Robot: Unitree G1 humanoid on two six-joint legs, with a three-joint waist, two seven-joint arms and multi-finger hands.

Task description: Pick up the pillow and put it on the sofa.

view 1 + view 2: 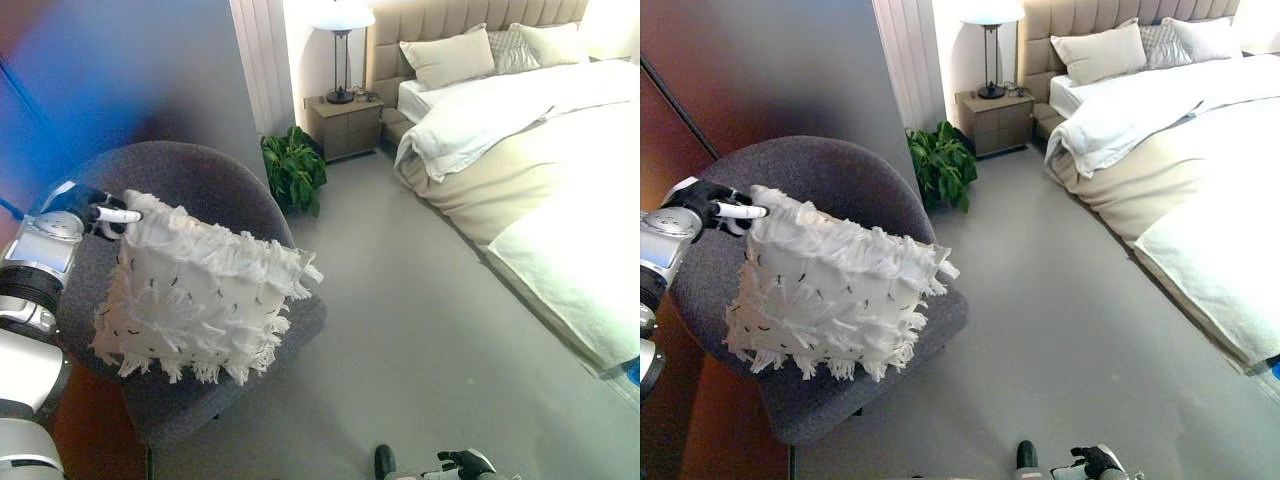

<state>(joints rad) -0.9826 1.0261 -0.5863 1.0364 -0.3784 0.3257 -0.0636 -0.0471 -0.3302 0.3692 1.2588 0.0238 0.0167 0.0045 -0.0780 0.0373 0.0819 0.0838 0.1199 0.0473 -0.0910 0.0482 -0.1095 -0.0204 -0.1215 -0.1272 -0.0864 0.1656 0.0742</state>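
Observation:
A white fringed pillow [200, 290] with small dark flecks leans tilted on the seat of a round dark grey armchair [200, 175]. My left hand [92, 210] is at the pillow's upper left corner, against the chair's back. A white-tipped finger lies over the corner and dark fingers curl under it, pinching the cloth. My right hand [1095, 462] shows only as a sliver at the bottom edge, low over the floor and far from the pillow. No sofa other than this armchair is in view.
A potted green plant [295, 170] stands on the floor behind the chair. A wooden nightstand [345, 125] with a lamp [342, 50] is beyond it. A large bed [520, 150] with pillows fills the right side. Grey floor [400, 330] lies between chair and bed.

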